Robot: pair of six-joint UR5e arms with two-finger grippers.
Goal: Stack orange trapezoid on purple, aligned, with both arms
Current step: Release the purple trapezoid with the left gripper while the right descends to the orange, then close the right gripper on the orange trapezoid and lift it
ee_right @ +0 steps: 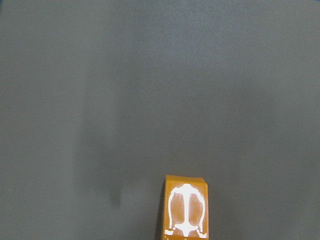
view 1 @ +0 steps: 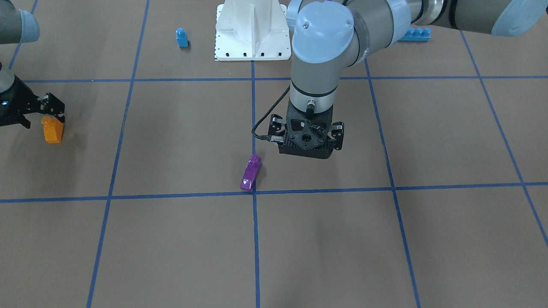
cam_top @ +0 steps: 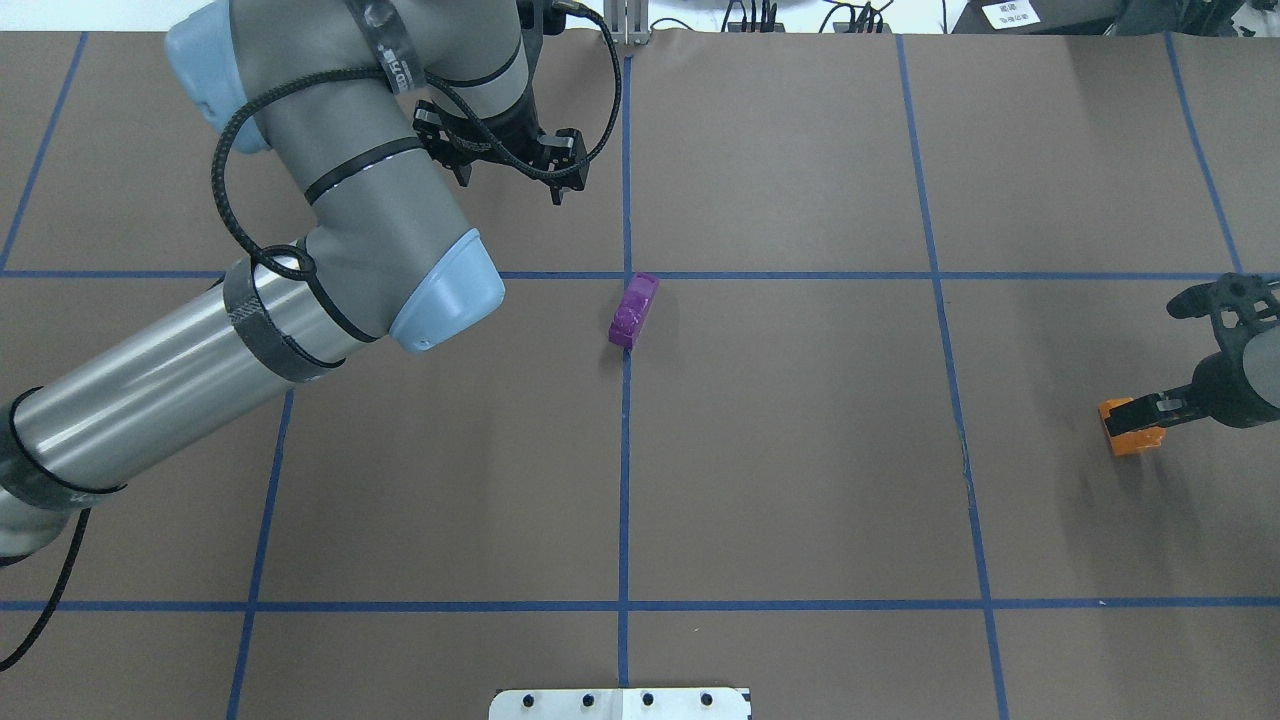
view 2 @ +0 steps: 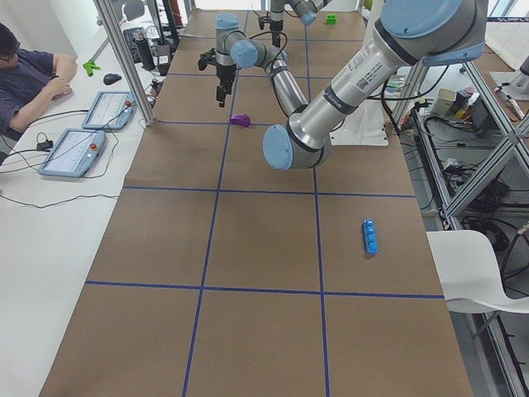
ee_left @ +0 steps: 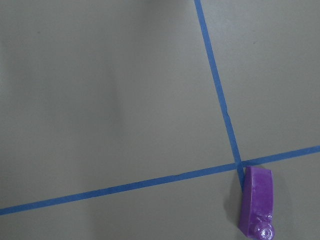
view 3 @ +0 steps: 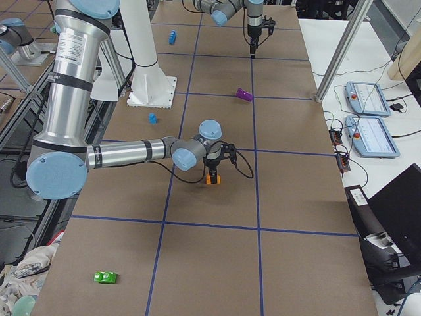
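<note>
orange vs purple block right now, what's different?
The orange trapezoid sits at the right gripper, far on the robot's right; the purple lies alone by a central tape crossing. The left gripper, open, is apart from the purple; whether the right gripper grips the orange trapezoid, I cannot tell. Both are small, sloped, single-stud blocks.

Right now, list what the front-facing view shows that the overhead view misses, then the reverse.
Only front-facing: the small blue single-stud block, the long blue brick partly hidden by the left arm, and most of the white pedestal. Only overhead: cables past the table. Both: the purple trapezoid beside a tape crossing, the orange trapezoid at the right hand, and the blue tape grid.
</note>
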